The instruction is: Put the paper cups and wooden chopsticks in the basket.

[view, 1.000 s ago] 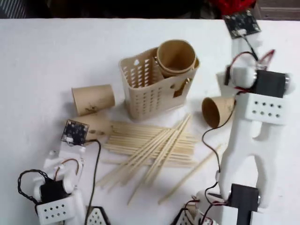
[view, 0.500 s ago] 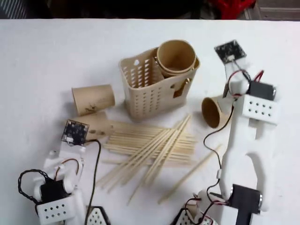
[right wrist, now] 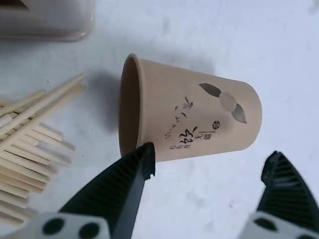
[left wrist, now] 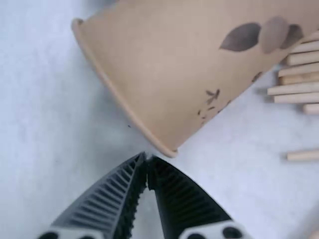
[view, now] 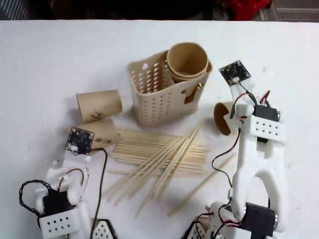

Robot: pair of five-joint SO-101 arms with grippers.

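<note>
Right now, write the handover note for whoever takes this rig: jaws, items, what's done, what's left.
Left gripper: jaws shut, empty, next to the first tipped cup by the end of the chopsticks.
Right gripper: jaws open over the second tipped cup, which lies right of the basket; not closed on it.
The third tipped cup lies left of the basket.
Done: the stacked cups stand in the basket.
Left: three tipped cups and all the chopsticks, heaped on the table.

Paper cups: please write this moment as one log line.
right gripper: open, above lying cup | left gripper: shut, near second cup | basket: holds stacked cups | chopsticks: on table
</note>
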